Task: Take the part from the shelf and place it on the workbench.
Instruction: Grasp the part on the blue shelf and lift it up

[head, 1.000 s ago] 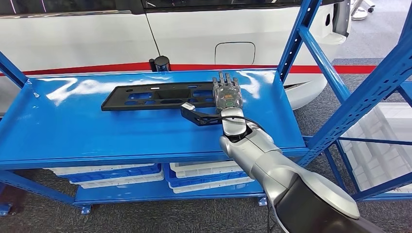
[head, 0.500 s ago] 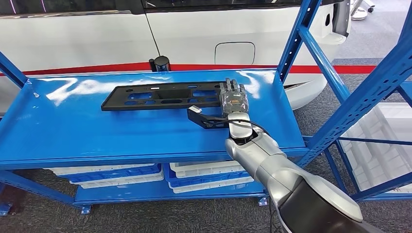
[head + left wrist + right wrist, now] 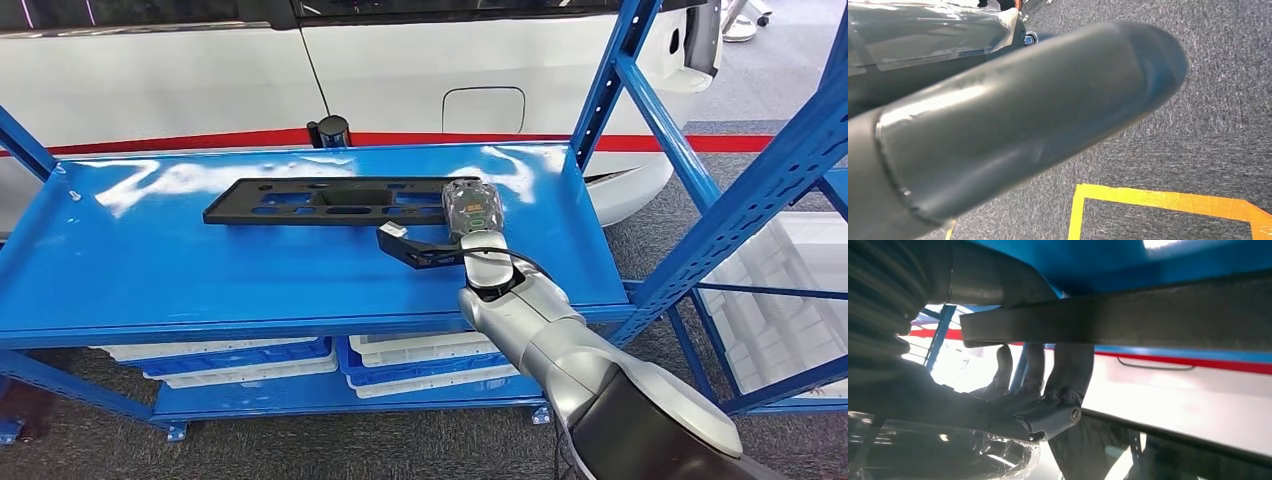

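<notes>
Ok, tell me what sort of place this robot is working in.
Probably a car factory or workshop floor: blue steel shelving holding a long black part, white storage bins on the lower level, and a white car body parked right behind the shelf.

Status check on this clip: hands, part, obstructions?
Right robot hand curled over black part's right end. Part flat on blue shelf. Left robot hand unclear. Nothing blocking.

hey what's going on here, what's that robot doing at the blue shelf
The robot's right hand has its fingers curled over the right end of a long black part lying on the blue shelf, and seems to be gripping it. The part isn't clearly lifted. The left hand hangs over grey carpet. A white car stands behind the shelf.
</notes>
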Controlling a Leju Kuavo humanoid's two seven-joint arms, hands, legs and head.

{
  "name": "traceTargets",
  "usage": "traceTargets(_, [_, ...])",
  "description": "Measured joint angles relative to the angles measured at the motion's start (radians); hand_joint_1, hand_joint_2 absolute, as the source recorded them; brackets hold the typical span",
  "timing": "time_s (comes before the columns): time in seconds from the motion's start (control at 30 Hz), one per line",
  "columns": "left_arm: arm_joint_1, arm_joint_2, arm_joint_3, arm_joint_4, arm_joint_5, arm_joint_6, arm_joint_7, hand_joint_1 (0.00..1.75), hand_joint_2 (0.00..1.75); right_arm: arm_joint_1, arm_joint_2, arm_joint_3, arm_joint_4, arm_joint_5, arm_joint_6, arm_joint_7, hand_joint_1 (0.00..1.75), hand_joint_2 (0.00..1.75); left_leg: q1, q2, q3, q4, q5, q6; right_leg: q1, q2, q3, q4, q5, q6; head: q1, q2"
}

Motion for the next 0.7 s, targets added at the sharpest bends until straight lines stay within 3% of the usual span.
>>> traceTargets(0.7, [0.000,0.005,0.001,0.002,-0.013,0.001,0.002,0.00,0.00,-0.013,-0.001,0.001,-0.005,0.002,-0.005,-0.017,1.75,1.75,0.000,0.000,0.002,0.000,0.000,0.000,0.000,0.000,0.002,0.000,0.000,0.000,0.000,0.000])
